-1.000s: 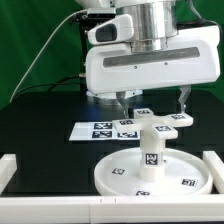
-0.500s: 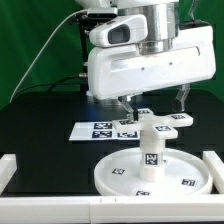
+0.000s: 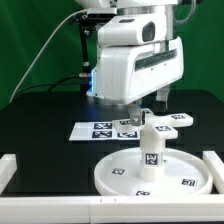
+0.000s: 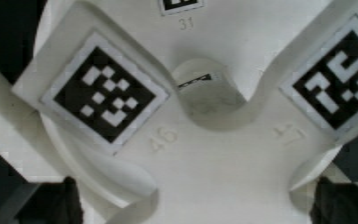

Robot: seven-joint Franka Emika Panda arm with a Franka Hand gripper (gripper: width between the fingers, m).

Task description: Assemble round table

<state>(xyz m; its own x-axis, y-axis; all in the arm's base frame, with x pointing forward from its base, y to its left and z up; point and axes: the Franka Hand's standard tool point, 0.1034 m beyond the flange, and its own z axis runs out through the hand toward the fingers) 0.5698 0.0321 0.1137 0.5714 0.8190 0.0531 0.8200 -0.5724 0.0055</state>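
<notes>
round table parts, three in all: one round disc [image 3: 153,173] on the black surface [image 3: 40,120], one post [image 3: 150,143] upright at its centre, one cross piece [image 3: 165,122] atop the post. one gripper [image 3: 147,105] hangs over the cross piece, jaws apart.

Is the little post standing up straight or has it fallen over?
Standing up. The post rises straight from the middle of the round disc, with the cross piece on top.

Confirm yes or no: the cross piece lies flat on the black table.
No: in the exterior view the cross piece sits atop the post, which stands upright on the round disc.
</notes>
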